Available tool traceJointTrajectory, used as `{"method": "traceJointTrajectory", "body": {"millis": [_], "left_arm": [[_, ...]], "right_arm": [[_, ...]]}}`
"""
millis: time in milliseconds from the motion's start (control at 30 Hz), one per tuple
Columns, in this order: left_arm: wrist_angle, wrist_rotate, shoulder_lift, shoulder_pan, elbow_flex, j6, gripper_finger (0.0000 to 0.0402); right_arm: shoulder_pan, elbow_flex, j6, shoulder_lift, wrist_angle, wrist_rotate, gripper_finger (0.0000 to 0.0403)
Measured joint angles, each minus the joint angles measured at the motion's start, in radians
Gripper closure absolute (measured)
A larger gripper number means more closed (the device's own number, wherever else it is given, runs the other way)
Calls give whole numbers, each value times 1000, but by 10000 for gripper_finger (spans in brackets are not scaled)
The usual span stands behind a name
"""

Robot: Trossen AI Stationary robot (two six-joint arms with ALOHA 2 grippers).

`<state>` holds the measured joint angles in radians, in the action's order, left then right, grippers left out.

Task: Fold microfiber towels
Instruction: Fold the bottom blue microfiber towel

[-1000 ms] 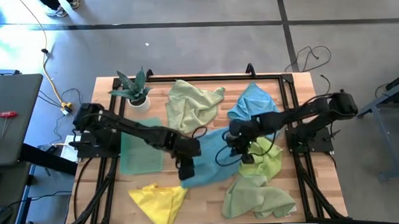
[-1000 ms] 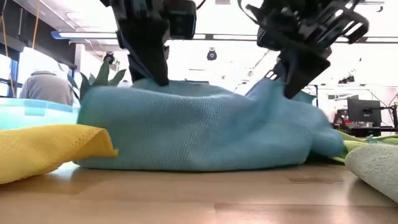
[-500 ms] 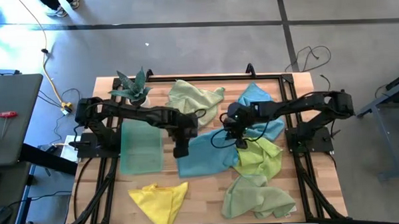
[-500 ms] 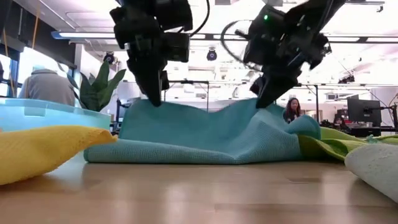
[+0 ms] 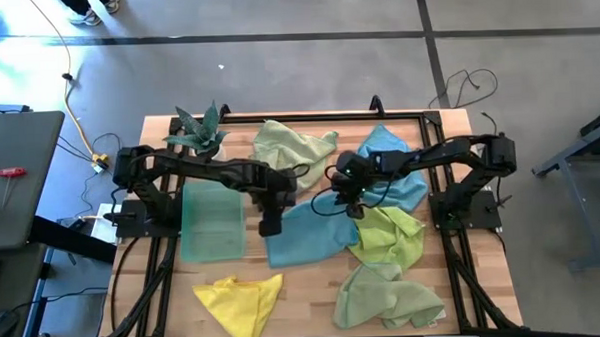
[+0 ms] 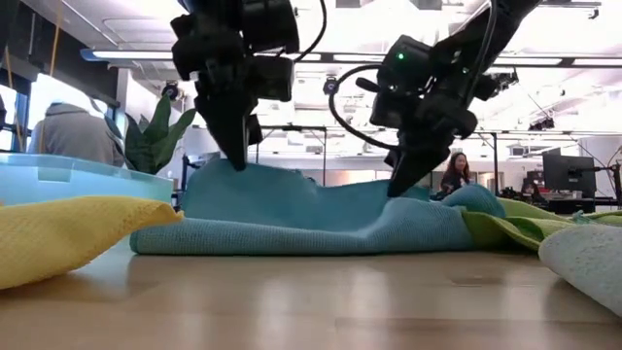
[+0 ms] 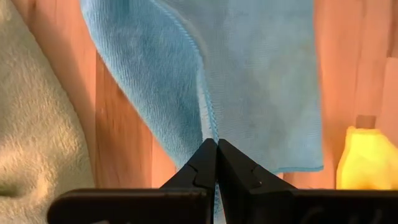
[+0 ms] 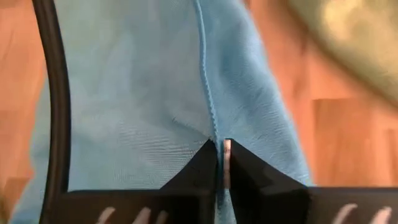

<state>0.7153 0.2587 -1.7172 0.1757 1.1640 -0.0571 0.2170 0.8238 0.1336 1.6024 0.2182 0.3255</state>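
Our left claw (image 5: 270,228) pinches the blue towel (image 5: 307,233) at mid-desk by its hem; our right claw (image 5: 351,195) nips the same edge, fingers barely parted. Soft, light and limp, it's best gripped at corners.

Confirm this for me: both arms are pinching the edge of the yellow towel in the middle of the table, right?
Not quite. Both arms pinch the edge of the blue towel, as the high view shows. The yellow towel lies untouched near the front edge.
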Motion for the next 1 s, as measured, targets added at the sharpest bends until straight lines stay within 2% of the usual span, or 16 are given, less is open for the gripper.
{"method": "traceJointTrajectory", "body": {"millis": [267,333,500,567,700,800,1000], "left_arm": [[-27,-20,0,1,-19,-18,399],[-29,-75,0,1,-19,-31,394],[12,-291,0,8,-19,-70,364],[42,-319,0,18,-19,-70,349],[116,-322,-1,35,-19,-127,325],[135,-272,8,38,-20,-157,316],[64,-126,51,-31,-19,-154,317]], "right_arm": [[-14,0,-2,0,33,-56,278],[-17,0,-2,-2,34,-86,258],[-15,34,-2,-44,116,-201,230],[-16,72,-6,-68,186,-210,227],[-21,139,-144,-92,362,-140,227],[-35,157,-253,-92,463,-68,226],[-136,112,-317,-92,462,-58,226]]}}
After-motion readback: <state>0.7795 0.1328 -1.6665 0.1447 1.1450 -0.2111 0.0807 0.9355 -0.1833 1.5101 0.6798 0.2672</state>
